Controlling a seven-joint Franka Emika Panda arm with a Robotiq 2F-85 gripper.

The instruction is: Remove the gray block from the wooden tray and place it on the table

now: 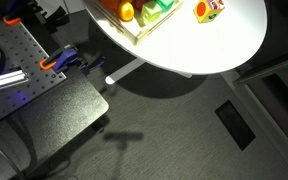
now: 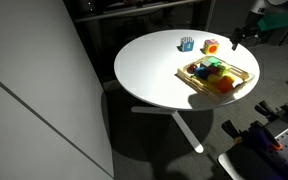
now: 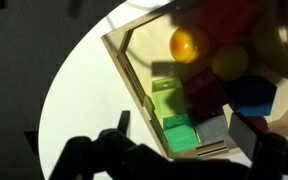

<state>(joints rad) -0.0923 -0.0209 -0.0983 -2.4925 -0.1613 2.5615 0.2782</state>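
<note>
gripper [image 3: 179, 150] jaws spread, empty | over wooden tray [image 3: 134, 78] | gray block [image 3: 212, 130] lying in it

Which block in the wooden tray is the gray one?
The gray block, in the wrist view by the lower rim of the wooden tray, beside the bright green block; the rest are green, yellow, red or blue.

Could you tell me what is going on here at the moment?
A robot arm is working at a round white table. Its gripper hangs in the air near the wooden tray of coloured blocks, open and holding nothing. The gray block lies in the tray beside a green block, so it has not been lifted out yet.
</note>
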